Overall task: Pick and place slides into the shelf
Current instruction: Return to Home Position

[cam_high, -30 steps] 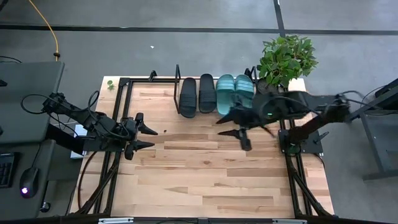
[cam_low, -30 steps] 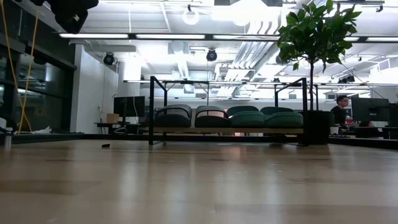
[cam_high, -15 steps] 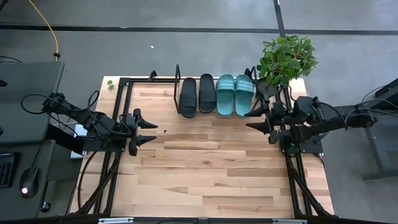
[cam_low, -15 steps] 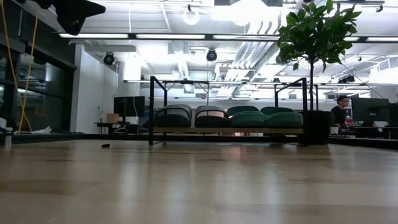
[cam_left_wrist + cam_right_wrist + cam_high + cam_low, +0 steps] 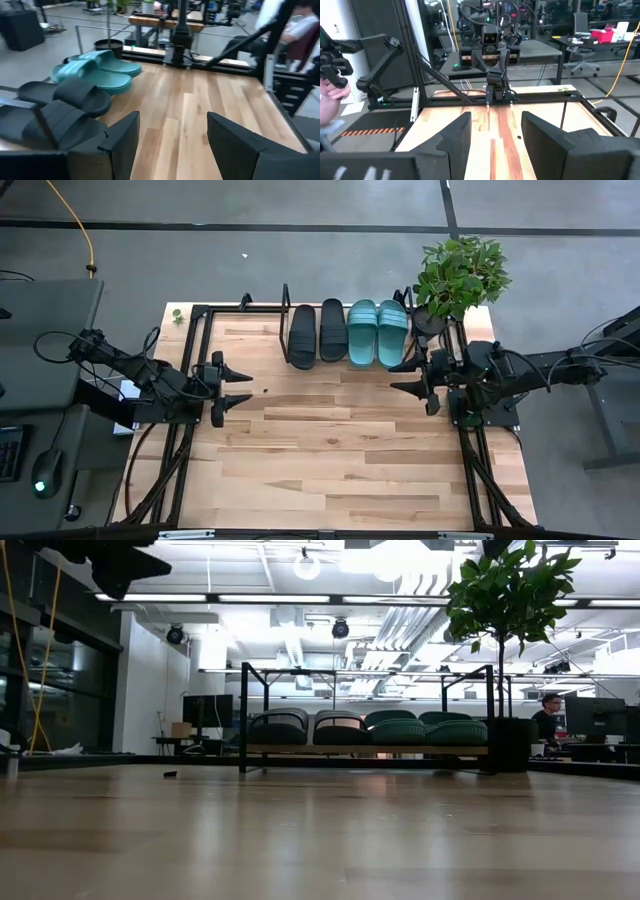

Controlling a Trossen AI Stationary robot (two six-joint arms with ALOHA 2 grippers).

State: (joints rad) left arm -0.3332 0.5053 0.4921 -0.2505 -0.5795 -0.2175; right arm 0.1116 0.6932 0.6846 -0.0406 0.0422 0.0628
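All the slides lie side by side on the shelf [image 5: 284,302] at the table's far edge: two black slides [image 5: 318,331] on the left, two teal slides [image 5: 377,331] on the right. The low view shows them in a row, black [image 5: 305,728] and teal [image 5: 430,728], soles on the wooden board. My left gripper [image 5: 238,384] hovers open over the table's left side, empty. My right gripper [image 5: 406,376] hovers open by the right edge, just near of the teal pair, empty. The left wrist view shows the teal slides [image 5: 97,69] and black slides [image 5: 62,107] ahead.
A potted plant [image 5: 458,272] stands at the far right corner beside the shelf. The black tube frame [image 5: 190,370] runs along the table's sides. Bare wood [image 5: 330,440] fills the middle and near part. A small dark speck [image 5: 264,391] lies near the left gripper.
My right gripper has drawn back from over the table near the teal slides toward the right edge, turning level. My left gripper has shifted slightly toward the far edge and stayed open. The slides have kept their places on the shelf.
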